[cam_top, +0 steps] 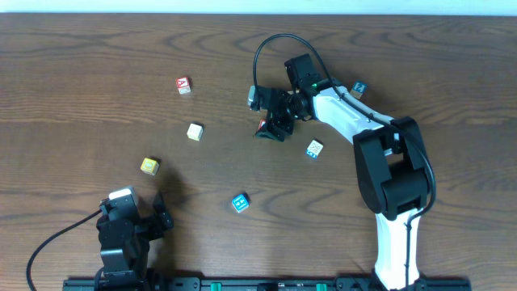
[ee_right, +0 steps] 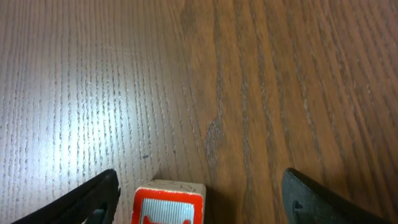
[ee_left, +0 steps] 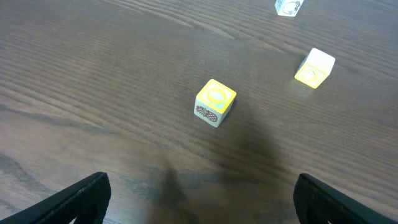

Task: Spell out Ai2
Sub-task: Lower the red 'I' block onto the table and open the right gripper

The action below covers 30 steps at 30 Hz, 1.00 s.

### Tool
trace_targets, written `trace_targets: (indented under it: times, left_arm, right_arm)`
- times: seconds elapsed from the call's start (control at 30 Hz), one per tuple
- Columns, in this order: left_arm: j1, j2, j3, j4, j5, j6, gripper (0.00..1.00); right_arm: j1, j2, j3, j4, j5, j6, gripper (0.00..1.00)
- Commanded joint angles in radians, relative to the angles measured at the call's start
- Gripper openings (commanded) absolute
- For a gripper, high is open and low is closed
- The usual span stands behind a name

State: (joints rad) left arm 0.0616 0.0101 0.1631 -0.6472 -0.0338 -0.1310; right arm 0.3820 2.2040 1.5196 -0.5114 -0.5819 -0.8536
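Between the wide-open fingers of the right gripper (cam_top: 271, 128), touching neither, sits the red letter block (ee_right: 168, 205). It looks light, hard and flat-sided, so squeezing two opposite faces squarely should hold it without slipping.

The left arm (cam_top: 121, 238) sits folded low at the near edge of the tabletop (cam_top: 73, 73), close to the left corner. Its left pincer (cam_top: 160, 212) points toward the middle, and the wrist view shows its fingers (ee_left: 81, 199) wide apart. The right arm (cam_top: 388, 178) rises from the near edge on the right side, bends, and reaches toward the middle of the far edge. Its right pincer (cam_top: 271, 128) is angled down at the tabletop, fingers (ee_right: 87, 199) spread wide.
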Motion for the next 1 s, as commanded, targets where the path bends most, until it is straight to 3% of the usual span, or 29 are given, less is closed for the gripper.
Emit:
trace_targets:
  times: [0.0, 0.97]
  left_arm:
    - [-0.003, -0.004, -0.007, -0.004, -0.018, -0.004, 0.95]
    - [-0.003, -0.004, -0.007, -0.004, -0.018, -0.004, 0.95]
  right_arm:
    - [-0.002, 0.008, 0.016, -0.007, 0.016, 0.020, 0.85]
    - [-0.003, -0.001, 0.016, 0.000, 0.246, 0.022, 0.90]
